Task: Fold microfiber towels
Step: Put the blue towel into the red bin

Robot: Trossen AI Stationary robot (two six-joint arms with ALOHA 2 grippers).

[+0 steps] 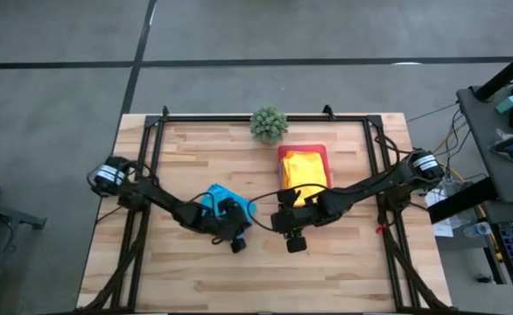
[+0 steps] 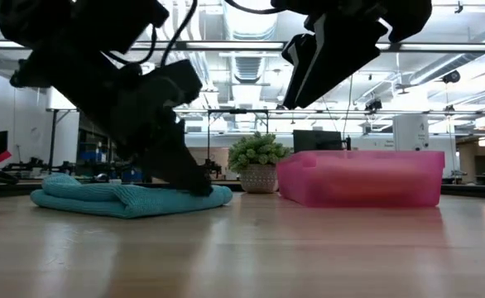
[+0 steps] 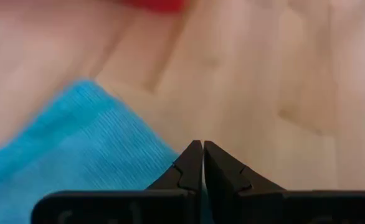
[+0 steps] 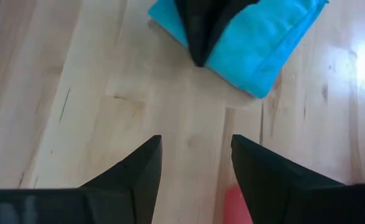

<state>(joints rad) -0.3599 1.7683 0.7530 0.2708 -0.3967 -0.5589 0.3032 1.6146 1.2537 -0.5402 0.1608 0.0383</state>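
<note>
A turquoise towel (image 1: 214, 198) lies folded into a small thick pad on the wooden table, left of the middle; it also shows in the low view (image 2: 118, 199). My left gripper (image 1: 236, 243) is shut and slants down onto the pad's near right edge (image 3: 202, 149). My right gripper (image 1: 295, 243) hangs open above bare wood just right of the pad, nothing between its fingers (image 4: 195, 152). A yellow towel (image 1: 307, 168) lies in the pink tray (image 1: 321, 150). My left gripper comes down slanting from the table's left, its shut fingertips (image 2: 199, 187) resting on the turquoise towel's upper layer at the near right edge (image 4: 215, 62). The fingers show no cloth pinched between them. The towel lies flat on the table.
The pink tray (image 2: 358, 178) stands at the far middle-right, with a small potted plant (image 1: 269, 123) behind it to the left. Black frame rails run along the table's left, right and far sides. Bare wood stretches along the near half.
</note>
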